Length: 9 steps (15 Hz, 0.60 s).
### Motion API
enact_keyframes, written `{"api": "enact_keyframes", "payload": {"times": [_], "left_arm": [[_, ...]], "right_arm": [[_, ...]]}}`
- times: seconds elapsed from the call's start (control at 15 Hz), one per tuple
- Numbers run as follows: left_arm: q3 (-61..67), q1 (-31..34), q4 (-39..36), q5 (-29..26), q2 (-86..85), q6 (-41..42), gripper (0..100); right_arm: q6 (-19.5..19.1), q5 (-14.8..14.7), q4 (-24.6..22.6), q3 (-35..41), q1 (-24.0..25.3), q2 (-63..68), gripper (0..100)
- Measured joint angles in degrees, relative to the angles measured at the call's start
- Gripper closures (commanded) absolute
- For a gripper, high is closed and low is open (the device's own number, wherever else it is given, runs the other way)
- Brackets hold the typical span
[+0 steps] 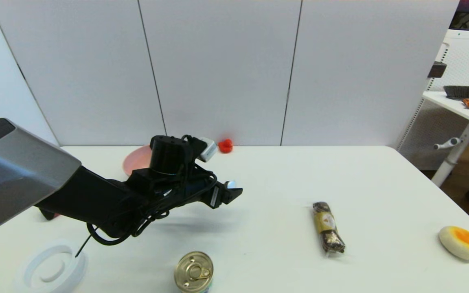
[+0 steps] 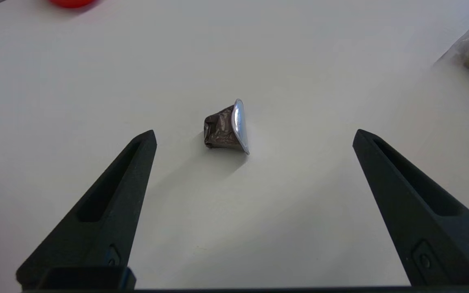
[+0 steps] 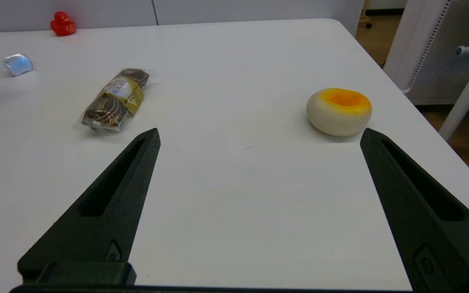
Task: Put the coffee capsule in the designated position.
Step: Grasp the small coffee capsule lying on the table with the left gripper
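One coffee capsule [image 2: 226,130] | on its side, crumpled dark body, silver foil face | left pincer [image 2: 255,136] spread wide, ungrasping

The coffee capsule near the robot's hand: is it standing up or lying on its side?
On its side. The left wrist view shows the coffee capsule resting on the table, foil face turned sideways, untouched ahead of the open left gripper.

The coffee capsule [image 2: 226,128] lies tipped on its side on the white table [image 2: 259,228] — a small tapered cup with a crumpled dark brown-grey body and a flat, shiny silver-blue foil face standing nearly on edge. It rests alone near the table's middle, its narrow end pointing one way and the foil rim [image 3: 18,64] the other — untouched and casting a soft shadow.
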Motion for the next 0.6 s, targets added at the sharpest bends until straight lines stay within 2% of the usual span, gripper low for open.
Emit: {"api": "enact_keyframes", "payload": {"times": [0.6], "left_arm": [[1.3,1.0,-1.7,-0.1,0.1,0.0,0]], "right_arm": [[0.0,0.0,0.0,0.0,0.0,0.0,0]]}}
